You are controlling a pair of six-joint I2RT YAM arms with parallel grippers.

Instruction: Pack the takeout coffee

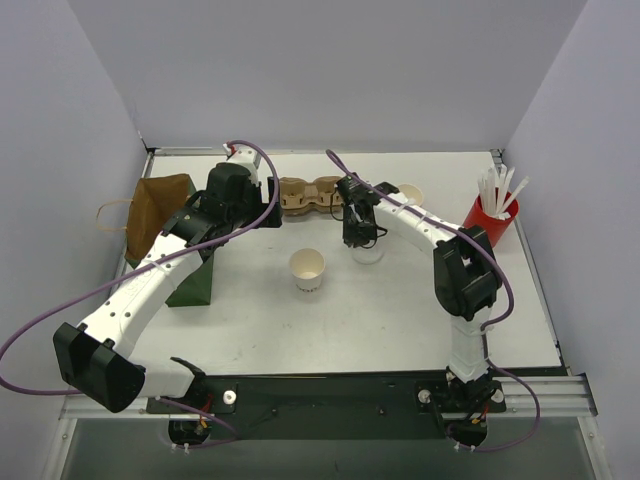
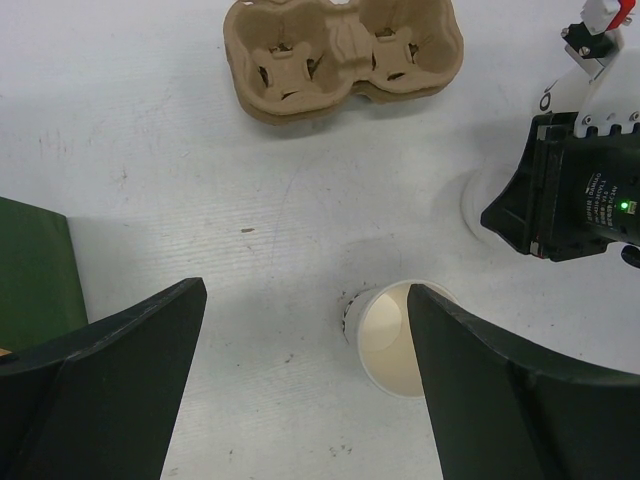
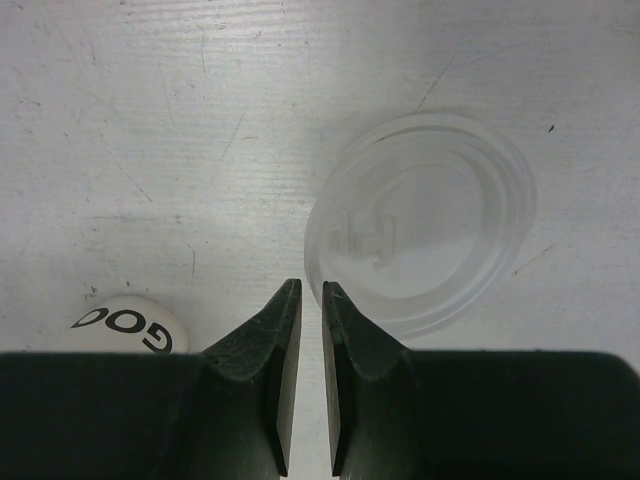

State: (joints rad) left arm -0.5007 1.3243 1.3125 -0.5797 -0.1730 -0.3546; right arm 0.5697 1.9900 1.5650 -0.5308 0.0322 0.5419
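Lid lay flat on table under right gripper, fingers almost together, just right of open cup at centre. Left gripper hung spread wide, empty, left of carrier.

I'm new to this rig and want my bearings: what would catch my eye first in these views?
At the centre of the top view, the right gripper has its fingers almost together above a clear lid. Nearer the arm bases stands an open white cup with no lid, while the left gripper is wide open and holds nothing. Further back lies the brown cup carrier, its pockets empty.
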